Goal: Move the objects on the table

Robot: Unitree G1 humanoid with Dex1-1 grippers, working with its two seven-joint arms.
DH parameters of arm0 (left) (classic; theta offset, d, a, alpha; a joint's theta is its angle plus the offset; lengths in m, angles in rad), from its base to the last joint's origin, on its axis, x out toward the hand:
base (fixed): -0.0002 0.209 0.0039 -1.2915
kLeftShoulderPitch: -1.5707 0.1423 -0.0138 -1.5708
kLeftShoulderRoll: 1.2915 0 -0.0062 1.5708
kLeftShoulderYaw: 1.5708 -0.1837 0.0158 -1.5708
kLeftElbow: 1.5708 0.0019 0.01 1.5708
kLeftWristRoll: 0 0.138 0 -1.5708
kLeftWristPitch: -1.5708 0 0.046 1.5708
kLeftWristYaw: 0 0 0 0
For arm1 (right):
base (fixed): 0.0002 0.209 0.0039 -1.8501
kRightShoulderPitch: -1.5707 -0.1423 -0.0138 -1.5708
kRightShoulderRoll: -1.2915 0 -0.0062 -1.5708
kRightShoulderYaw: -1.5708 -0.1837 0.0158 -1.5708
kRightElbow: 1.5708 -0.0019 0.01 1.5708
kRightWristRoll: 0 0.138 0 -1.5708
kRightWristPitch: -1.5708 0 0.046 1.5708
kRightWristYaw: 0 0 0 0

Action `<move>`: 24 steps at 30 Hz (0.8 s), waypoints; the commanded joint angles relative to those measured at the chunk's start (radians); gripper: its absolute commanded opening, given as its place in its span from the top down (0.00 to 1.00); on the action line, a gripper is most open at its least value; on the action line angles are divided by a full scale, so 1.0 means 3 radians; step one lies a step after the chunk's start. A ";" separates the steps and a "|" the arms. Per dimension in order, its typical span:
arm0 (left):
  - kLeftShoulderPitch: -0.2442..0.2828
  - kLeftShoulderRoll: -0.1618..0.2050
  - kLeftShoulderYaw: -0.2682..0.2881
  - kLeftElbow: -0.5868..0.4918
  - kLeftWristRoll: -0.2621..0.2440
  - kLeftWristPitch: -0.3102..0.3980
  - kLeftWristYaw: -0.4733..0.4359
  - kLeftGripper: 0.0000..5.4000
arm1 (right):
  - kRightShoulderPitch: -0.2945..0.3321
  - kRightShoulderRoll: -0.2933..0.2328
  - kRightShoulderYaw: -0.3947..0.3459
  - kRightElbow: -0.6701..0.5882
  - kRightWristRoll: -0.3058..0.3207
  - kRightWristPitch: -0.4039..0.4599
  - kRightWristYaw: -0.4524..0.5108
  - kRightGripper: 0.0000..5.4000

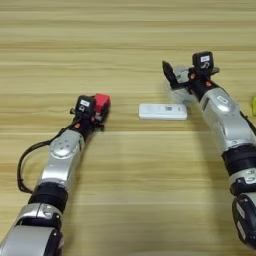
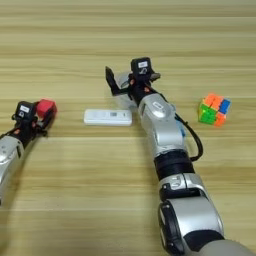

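Only right eye view shows puzzle cube (image 2: 214, 109)

We see the table (image 1: 125, 30) as light wood, matt, with plank grain. Both arms wear glossy silver shells with black joints. At nine o'clock the small red cube (image 2: 45, 107) looks like smooth plastic, as do the flat white rectangular bar (image 1: 163, 111) and, at three o'clock, the multicoloured puzzle cube (image 2: 215, 109).

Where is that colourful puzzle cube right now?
The multicoloured puzzle cube sits alone on the table's right side, beyond the right arm, fully seen only in the right eye view.
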 commanded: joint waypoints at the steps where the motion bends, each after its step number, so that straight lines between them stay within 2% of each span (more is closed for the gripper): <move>1: 0.0077 -0.0078 -0.0092 -0.0022 0.0054 0.0068 -0.0053 0.58 | 0.0008 -0.0003 -0.0004 -0.0049 0.0018 0.0014 0.0000 0.00; 9: 0.0109 -0.0098 -0.0149 0.0006 0.0070 0.0106 -0.0079 0.58 | 0.0039 -0.0007 0.0000 -0.0123 0.0014 0.0038 -0.0010 0.00; 15: 0.0130 -0.0107 -0.0202 -0.0031 0.0113 0.0103 -0.0076 0.46 | 0.0047 -0.0029 -0.0011 -0.0176 0.0016 0.0057 -0.0013 0.00; 24: 0.0123 -0.0113 -0.0176 -0.0055 0.0094 0.0078 -0.0057 0.32 | 0.0053 -0.0098 -0.0069 -0.0233 0.0019 0.0047 -0.0035 0.00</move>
